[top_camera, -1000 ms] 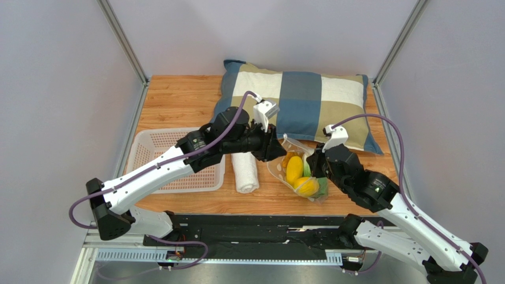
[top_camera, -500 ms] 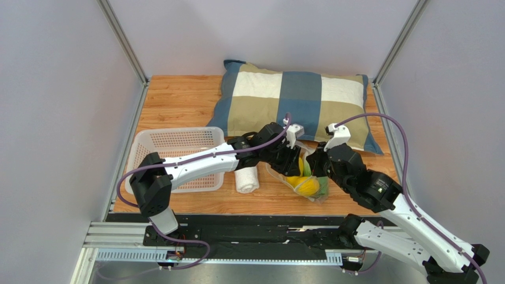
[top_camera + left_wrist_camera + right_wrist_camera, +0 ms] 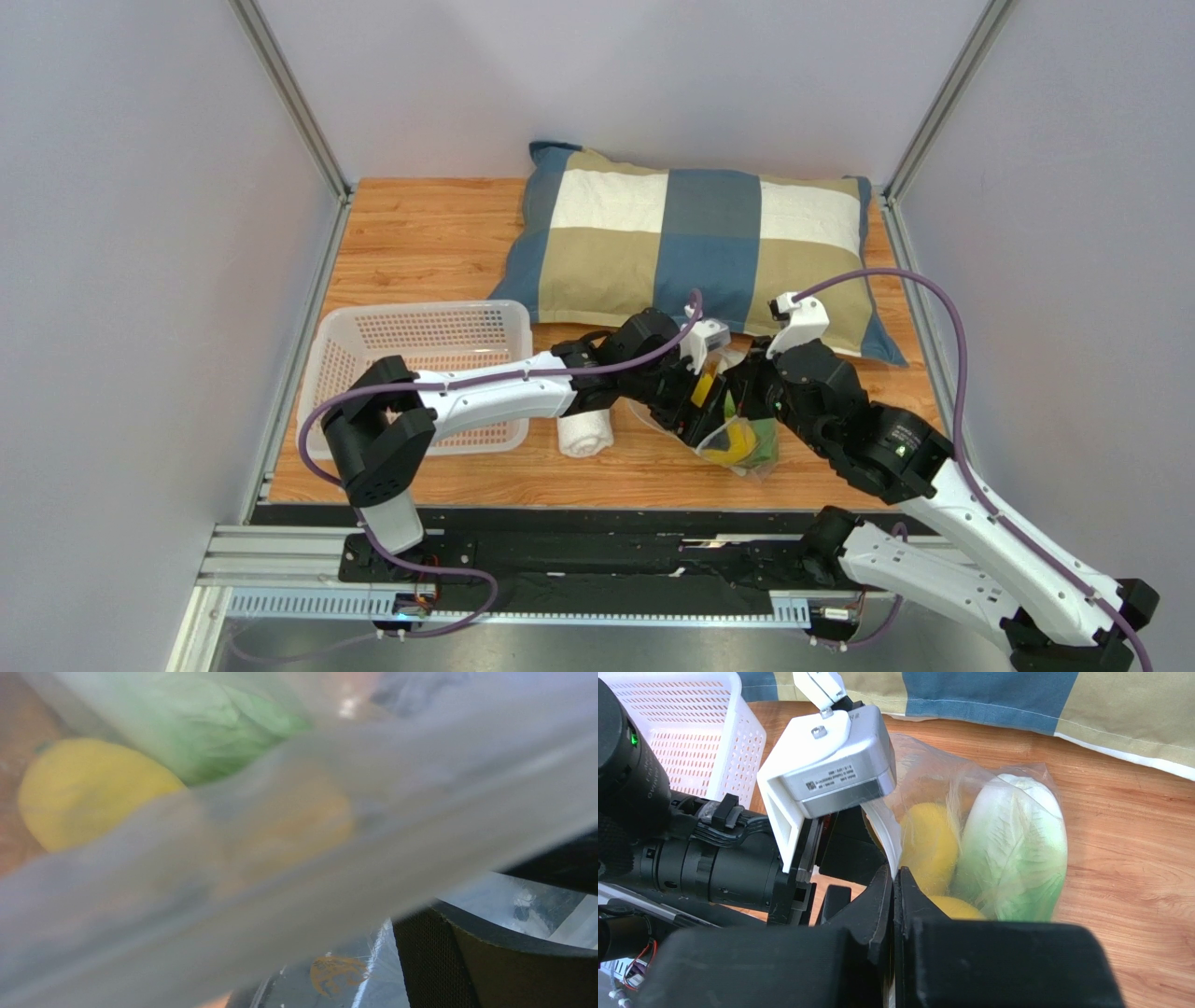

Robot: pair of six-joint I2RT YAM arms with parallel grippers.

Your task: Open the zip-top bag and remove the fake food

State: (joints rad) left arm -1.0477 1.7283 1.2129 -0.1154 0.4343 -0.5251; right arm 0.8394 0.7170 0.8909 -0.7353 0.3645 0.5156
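The zip-top bag (image 3: 927, 763) lies on the wood in front of the pillow, mouth towards the left arm. Inside it sit a green-and-white cabbage (image 3: 1015, 847) and two yellow lemons (image 3: 927, 843) (image 3: 955, 906). My right gripper (image 3: 894, 875) is shut on the bag's white zip edge. My left gripper (image 3: 697, 399) is pushed into the mouth, open, with one black finger (image 3: 491, 959) far to the side. Blurred bag film crosses the left wrist view, with a lemon (image 3: 91, 791) and the cabbage (image 3: 210, 721) beyond it.
A checked pillow (image 3: 701, 245) lies at the back. A white basket (image 3: 421, 357) stands at the left, and a rolled white towel (image 3: 586, 431) lies between it and the bag. The two arms are close together over the bag.
The left arm has swung down and right from the pillow's edge into the bag's mouth, and its jaws have spread. The right gripper has kept its hold and place.
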